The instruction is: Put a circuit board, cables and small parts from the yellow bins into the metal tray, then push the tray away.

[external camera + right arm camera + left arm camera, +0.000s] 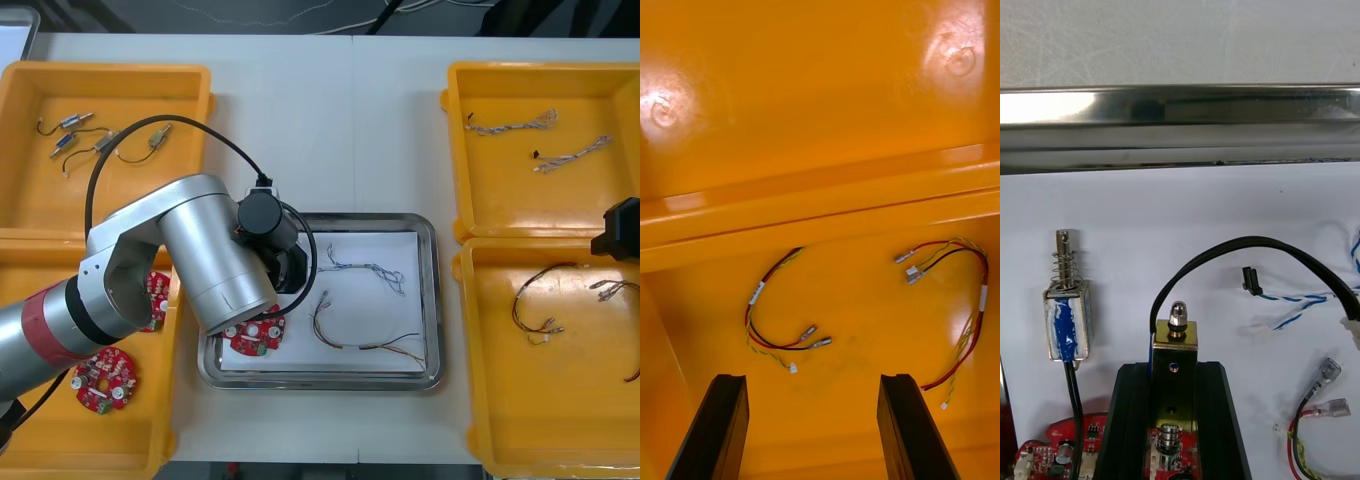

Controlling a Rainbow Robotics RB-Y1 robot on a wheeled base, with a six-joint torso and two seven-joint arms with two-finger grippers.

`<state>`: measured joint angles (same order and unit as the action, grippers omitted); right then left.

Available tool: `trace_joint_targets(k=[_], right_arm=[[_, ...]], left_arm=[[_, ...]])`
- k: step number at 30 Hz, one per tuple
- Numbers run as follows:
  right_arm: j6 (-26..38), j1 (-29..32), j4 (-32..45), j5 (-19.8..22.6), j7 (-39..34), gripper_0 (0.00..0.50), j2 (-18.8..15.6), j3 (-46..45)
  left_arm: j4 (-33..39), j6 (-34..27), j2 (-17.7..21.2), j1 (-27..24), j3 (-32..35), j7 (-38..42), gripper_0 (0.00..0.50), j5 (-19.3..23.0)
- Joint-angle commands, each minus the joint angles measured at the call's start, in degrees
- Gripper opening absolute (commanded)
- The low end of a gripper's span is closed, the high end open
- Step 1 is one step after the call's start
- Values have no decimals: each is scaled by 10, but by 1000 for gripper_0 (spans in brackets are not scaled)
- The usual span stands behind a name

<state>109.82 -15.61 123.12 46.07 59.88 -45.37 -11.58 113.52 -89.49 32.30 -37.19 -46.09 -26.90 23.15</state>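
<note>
In the front view, four yellow bins (110,72) flank the metal tray (432,300), two on each side. The bin far left of the tray holds four small metal parts (105,143). The bin near left of it holds what look like two circuit boards (103,378), one half hidden under the left arm (200,260), which reaches over the tray's left part. Far right of the tray lie two twisted cables (510,122), and near right two red and yellow cables (535,305). Inside the tray are one red board (255,338), one blue and white cable (365,268) and one red and yellow lead (360,342). In the right wrist view, the right gripper (814,382) hangs over the bin near right of the tray, fingers wide apart with nothing between them. In the left wrist view, the left gripper (1175,369) is over the tray's white floor, clamped on a brass-coloured part (1175,337). A blue-taped part (1067,319) lies on the tray floor beside it.
</note>
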Motion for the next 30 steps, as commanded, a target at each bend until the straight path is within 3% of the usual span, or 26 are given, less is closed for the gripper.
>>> trace_joint_targets(k=[1, 10, 17, 30], right_arm=[[2, 25, 20, -16, 21, 500, 6, -24], [2, 29, 20, -18, 31, 500, 41, -30], [2, 37, 26, -21, 37, 500, 42, -31], [2, 52, 56, -21, 37, 500, 42, -32]], left_arm=[[6, -8, -13, -27, -15, 40, 0, 11], [-25, -10, -30, -41, -16, 37, 0, 15], [-72, -3, -53, -58, -16, 30, 0, 2], [-73, -17, -55, -56, -21, 28, 0, -1]])
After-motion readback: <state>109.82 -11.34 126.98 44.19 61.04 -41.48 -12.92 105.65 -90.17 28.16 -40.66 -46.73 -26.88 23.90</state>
